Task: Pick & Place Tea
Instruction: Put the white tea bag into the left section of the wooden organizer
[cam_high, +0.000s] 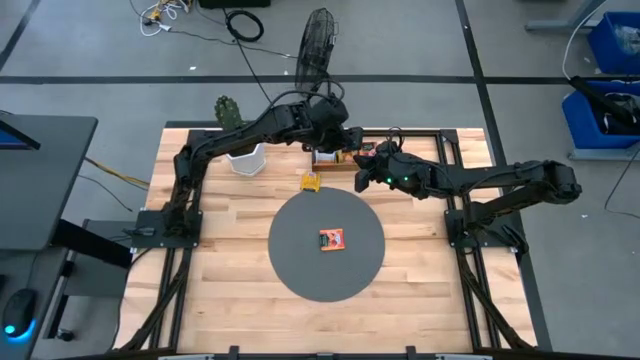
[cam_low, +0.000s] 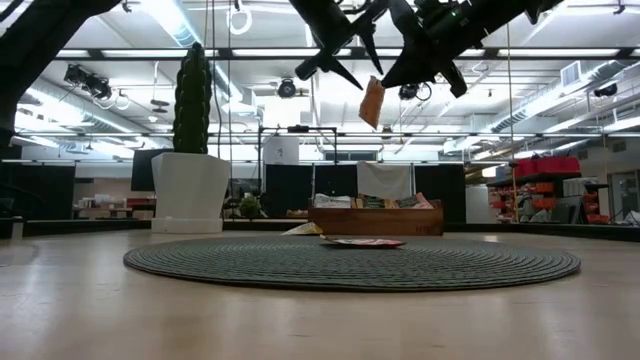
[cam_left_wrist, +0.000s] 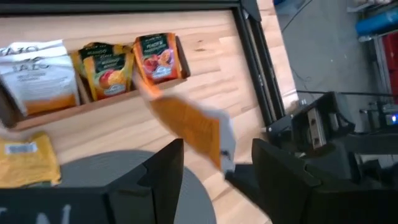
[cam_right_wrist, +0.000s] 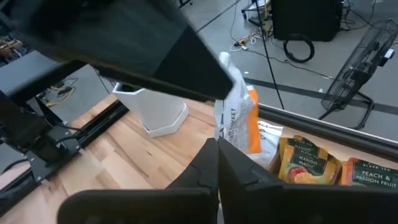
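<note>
The right gripper (cam_low: 385, 85) hangs above the far part of the table, over the wooden tray (cam_low: 376, 221), jaws clamped on one orange tea sachet (cam_low: 372, 102). The sachet dangles by its upper edge, clear of the tray, so it can likely be carried without snagging the stock below.

The left gripper (cam_left_wrist: 217, 171) hovers just beside it with its jaws apart and nothing between them, apparently positioned to receive or steady the sachet.

More tea sachets (cam_left_wrist: 109, 68) stand upright in the tray, which keeps their top edges reachable. One sachet (cam_high: 332, 240) lies flat on the round grey mat (cam_high: 290, 265), the apparent drop zone. A yellow sachet (cam_high: 311, 182) lies on the table between tray and mat.
</note>
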